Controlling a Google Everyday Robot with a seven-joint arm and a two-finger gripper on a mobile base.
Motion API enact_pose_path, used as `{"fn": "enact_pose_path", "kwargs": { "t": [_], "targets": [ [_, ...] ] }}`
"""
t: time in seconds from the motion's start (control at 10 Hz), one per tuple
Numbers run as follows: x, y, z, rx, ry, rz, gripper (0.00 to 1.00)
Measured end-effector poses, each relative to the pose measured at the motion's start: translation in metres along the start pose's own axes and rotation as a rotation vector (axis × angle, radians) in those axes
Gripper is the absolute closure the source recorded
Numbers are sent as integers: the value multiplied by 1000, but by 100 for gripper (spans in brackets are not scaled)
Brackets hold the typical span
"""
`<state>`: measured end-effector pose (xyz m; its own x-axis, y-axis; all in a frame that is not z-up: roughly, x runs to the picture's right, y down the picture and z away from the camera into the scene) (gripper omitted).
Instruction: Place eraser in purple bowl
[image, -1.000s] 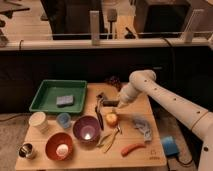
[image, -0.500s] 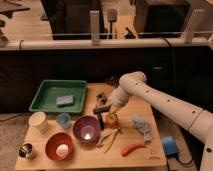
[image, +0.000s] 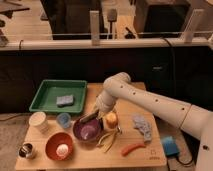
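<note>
The purple bowl (image: 87, 132) stands on the wooden table (image: 150, 157), near its middle front. My gripper (image: 92, 117) reaches down from the white arm (image: 145, 102) and hangs over the bowl's far rim. It is shut on the eraser (image: 88, 119), a small dark bar that sticks out to the left just above the rim. The eraser is held above the bowl and is not lying in it.
A green tray (image: 47, 90) with a grey-blue sponge (image: 65, 100) lies at the back left. A white cup (image: 38, 121), a blue cup (image: 63, 119), an orange-red bowl (image: 59, 146) and a metal cup (image: 26, 150) stand to the left. An orange fruit (image: 111, 119), yellow-handled pliers (image: 107, 140), orange-red sausage piece (image: 132, 148) and grey object (image: 142, 126) lie to the right.
The arm has swung left. The gripper has moved from beside the orange fruit to over the purple bowl's far rim, with the dark bar in it.
</note>
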<state>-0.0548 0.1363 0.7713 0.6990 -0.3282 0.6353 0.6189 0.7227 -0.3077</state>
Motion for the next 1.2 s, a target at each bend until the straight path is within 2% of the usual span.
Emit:
{"fn": "enact_pose_path", "kwargs": {
  "t": [0.1,0.2,0.3,0.6,0.7,0.8,0.9,1.1,1.2],
  "targets": [
    [-10,-1,4,-14,12,-51,97],
    [-12,1,10,-37,24,-73,90],
    [-13,3,19,-74,42,-93,78],
    [-11,5,24,-98,90,-114,48],
    [-12,4,27,-105,102,-122,35],
    [-10,5,27,-109,110,-125,28],
    [-10,5,27,-115,120,-131,21],
    [-11,4,28,-120,119,-142,20],
    [-11,4,27,-121,102,-149,20]
  ]
}}
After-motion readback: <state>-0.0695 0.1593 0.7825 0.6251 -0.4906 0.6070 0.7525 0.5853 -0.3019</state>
